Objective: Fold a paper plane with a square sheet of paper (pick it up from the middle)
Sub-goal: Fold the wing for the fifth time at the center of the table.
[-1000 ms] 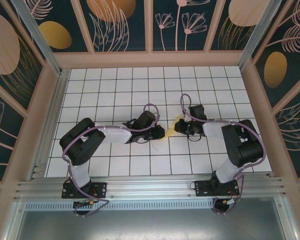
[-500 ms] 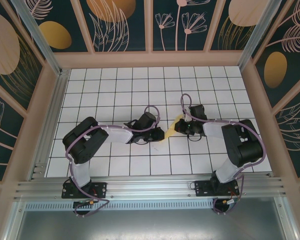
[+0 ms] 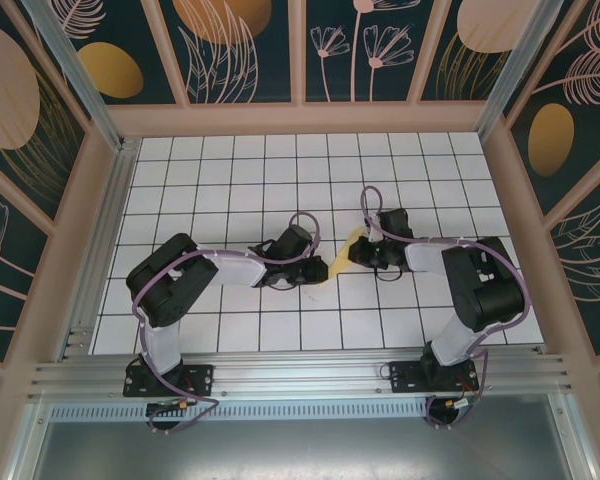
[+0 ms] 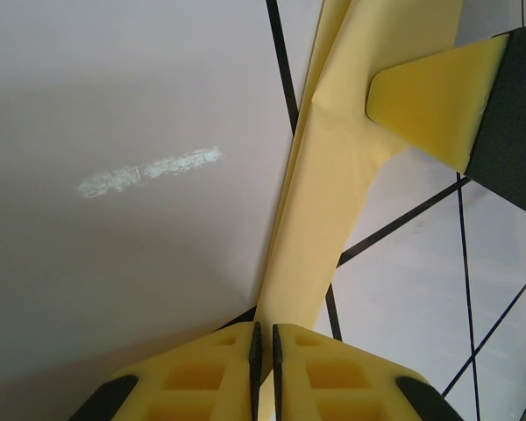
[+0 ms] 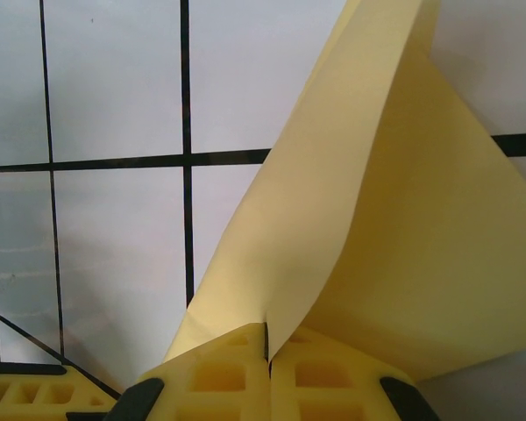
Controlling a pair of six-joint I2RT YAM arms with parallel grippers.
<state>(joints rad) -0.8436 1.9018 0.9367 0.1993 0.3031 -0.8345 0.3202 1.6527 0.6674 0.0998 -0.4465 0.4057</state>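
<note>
My left hand (image 4: 265, 338) is slightly open and my right hand (image 5: 267, 338) is pinched shut on the paper (image 5: 377, 228); I'd hold it taut, creasing evenly.

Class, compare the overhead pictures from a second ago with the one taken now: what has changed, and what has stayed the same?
The left arm swung its elbow slightly toward the middle of the table, then settled. Nothing was grasped or released. The left pincer stays slightly open and the right pincer stays shut on the sheet of paper, stretched between them at the same spot.
</note>
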